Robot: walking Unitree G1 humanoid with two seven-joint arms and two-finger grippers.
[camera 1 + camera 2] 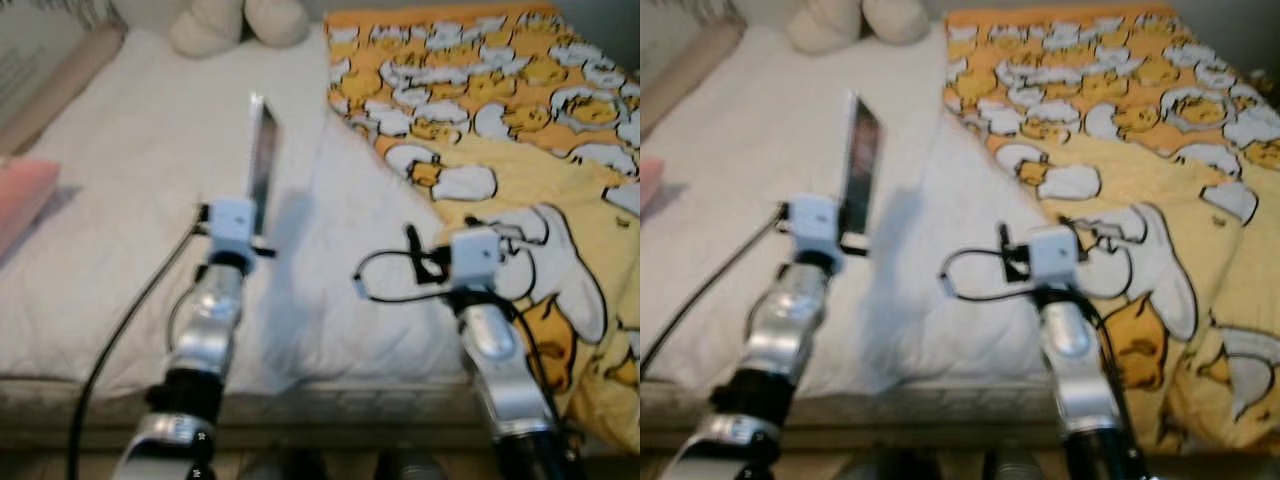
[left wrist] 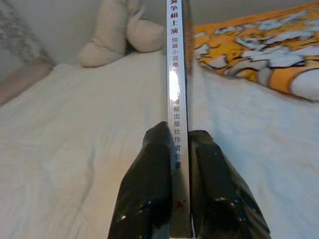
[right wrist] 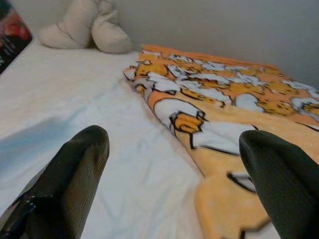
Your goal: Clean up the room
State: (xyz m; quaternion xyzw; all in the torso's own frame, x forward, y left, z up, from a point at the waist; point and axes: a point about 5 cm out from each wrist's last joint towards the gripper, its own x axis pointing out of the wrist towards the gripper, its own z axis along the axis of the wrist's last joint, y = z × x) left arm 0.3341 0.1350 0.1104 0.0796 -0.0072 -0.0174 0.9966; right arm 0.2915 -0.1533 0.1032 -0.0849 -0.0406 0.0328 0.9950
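My left gripper (image 2: 179,149) is shut on a thin book (image 1: 263,165), held upright on edge above the white bed (image 1: 130,200). Its spine (image 2: 177,74) carries printed characters and runs between my two black fingers (image 2: 149,184). My right gripper (image 3: 174,164) stands open over the bed, with nothing between its fingers (image 3: 75,174). It hovers by the edge of the yellow duck-print blanket (image 1: 520,130), which covers the bed's right side.
A cream plush toy (image 1: 240,22) lies at the head of the bed. A pink object (image 1: 22,195) rests at the bed's left edge, beside a beige bolster (image 1: 60,80). The bed's front edge (image 1: 300,400) is just below my arms.
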